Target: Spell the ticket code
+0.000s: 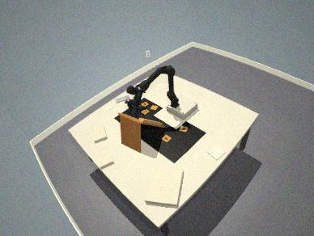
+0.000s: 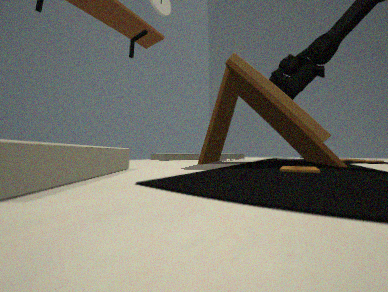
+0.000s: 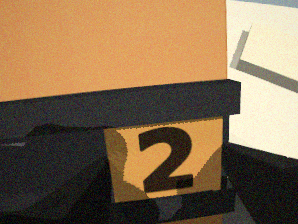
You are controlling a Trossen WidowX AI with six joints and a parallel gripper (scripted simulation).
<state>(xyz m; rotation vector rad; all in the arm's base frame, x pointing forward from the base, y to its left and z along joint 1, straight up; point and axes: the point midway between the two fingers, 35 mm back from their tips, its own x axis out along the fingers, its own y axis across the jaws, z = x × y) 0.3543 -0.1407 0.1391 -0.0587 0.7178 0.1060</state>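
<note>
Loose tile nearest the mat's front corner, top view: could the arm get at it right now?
Probably not yet: the fingers hold the "2" tile at the rail. Nothing visibly covers the loose tile.

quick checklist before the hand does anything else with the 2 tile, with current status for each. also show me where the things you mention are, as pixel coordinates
- hand (image 1: 175,106) (image 3: 166,158) shut on the 2 tile (image 3: 210,145): ok
- 2 upright in the wrist view: ok
- tile between the two lips of the rail (image 3: 150,104): ok
- tile pushed fully home: cannot tell, inner side is dark
- 2 matches the ticket's code: cannot tell, no code legible
- loose tiles (image 1: 166,138) (image 2: 300,169) in view are on the counter: ok
</note>
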